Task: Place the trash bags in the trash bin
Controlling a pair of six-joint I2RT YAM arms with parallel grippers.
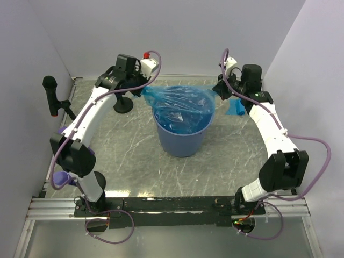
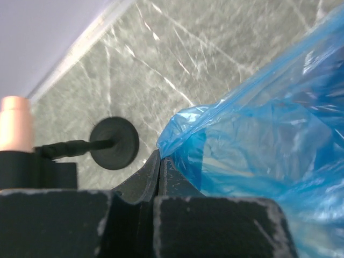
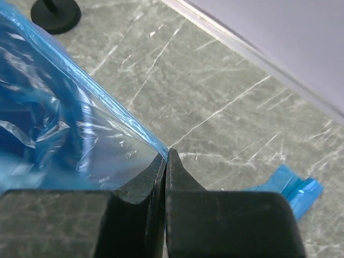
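Observation:
The round blue trash bin (image 1: 181, 141) stands mid-table. A translucent blue trash bag (image 1: 183, 105) is stretched open over its mouth, and its lower part hangs inside. My left gripper (image 1: 145, 92) is shut on the bag's left corner, and in the left wrist view the film (image 2: 258, 140) bunches at the closed tips (image 2: 160, 156). My right gripper (image 1: 217, 91) is shut on the bag's right edge, where the taut film (image 3: 64, 123) runs into the tips (image 3: 166, 154). A small folded blue bag (image 1: 235, 109) lies on the table right of the bin, also in the right wrist view (image 3: 293, 185).
A black stand with a round base (image 1: 123, 105) sits behind and left of the bin, beside my left arm, and shows in the left wrist view (image 2: 114, 143). A black microphone-like rod (image 1: 51, 95) stands at the left wall. Pale walls enclose the table on three sides.

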